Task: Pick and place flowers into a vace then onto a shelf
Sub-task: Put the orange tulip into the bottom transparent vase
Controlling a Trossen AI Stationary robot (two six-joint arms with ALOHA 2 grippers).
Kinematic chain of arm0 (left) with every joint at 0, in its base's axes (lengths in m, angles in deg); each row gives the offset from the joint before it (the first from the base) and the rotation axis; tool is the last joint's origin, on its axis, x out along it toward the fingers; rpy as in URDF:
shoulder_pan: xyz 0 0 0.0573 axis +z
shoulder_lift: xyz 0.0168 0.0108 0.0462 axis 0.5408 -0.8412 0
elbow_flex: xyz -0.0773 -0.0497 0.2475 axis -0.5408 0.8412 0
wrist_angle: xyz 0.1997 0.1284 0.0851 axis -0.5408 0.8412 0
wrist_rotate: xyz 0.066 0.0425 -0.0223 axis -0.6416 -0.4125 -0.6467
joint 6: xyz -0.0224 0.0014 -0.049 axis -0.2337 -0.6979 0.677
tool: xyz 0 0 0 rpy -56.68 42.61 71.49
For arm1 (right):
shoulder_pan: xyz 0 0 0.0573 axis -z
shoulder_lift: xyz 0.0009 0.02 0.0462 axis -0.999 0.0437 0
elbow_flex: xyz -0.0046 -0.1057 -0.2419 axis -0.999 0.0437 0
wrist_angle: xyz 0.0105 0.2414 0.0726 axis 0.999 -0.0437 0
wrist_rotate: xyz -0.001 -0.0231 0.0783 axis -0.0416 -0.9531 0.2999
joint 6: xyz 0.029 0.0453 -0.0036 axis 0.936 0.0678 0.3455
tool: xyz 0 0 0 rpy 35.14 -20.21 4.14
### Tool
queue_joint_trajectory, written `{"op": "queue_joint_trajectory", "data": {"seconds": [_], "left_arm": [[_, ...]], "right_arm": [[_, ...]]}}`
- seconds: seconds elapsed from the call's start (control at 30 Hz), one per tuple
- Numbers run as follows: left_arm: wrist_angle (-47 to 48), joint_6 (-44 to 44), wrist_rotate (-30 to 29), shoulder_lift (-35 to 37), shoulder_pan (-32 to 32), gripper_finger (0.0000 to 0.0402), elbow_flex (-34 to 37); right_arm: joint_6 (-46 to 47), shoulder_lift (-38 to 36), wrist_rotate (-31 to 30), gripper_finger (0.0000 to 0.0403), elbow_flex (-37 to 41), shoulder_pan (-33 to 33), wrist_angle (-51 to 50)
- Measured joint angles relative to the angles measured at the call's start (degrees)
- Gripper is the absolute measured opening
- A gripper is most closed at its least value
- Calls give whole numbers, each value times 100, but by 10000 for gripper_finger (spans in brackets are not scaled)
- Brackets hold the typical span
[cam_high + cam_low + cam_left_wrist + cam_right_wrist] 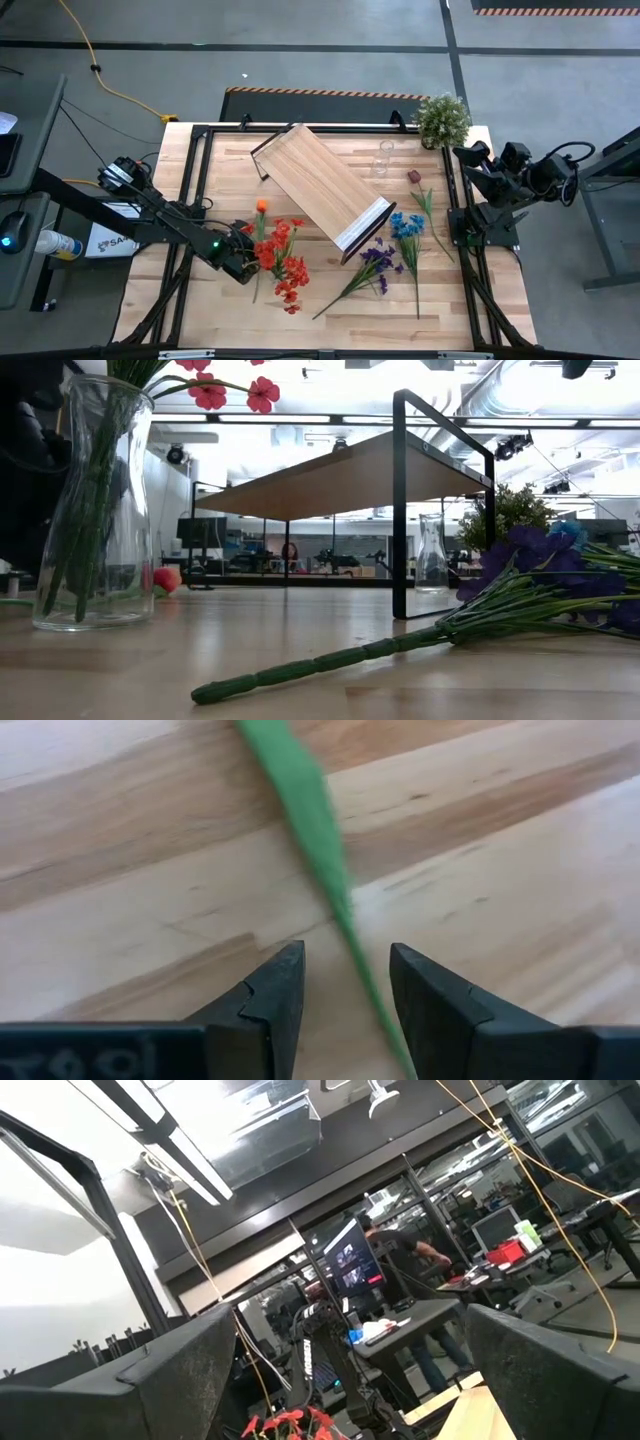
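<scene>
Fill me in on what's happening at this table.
The left gripper is down at the table's front left, its jaws parted around a thin green stem of the orange flower, with gaps on both sides. A glass vase already holds stems. The shelf stands mid-table; blue flowers and purple flowers lie loose. The right gripper waits open at the right edge.

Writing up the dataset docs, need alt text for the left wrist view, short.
The left claw hangs open just above the light wood tabletop, its two dark fingers on either side of a thin green flower stem. The stem runs diagonally across the planks and down between the fingers without visibly touching them.
</scene>
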Motion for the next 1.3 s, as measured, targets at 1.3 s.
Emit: {"op": "queue_joint_trajectory", "data": {"seconds": [1.3], "left_arm": [[209,-236,544,-569,17,195,-94]], "right_arm": [[-2,2,-172,381,0,1,0]]}}
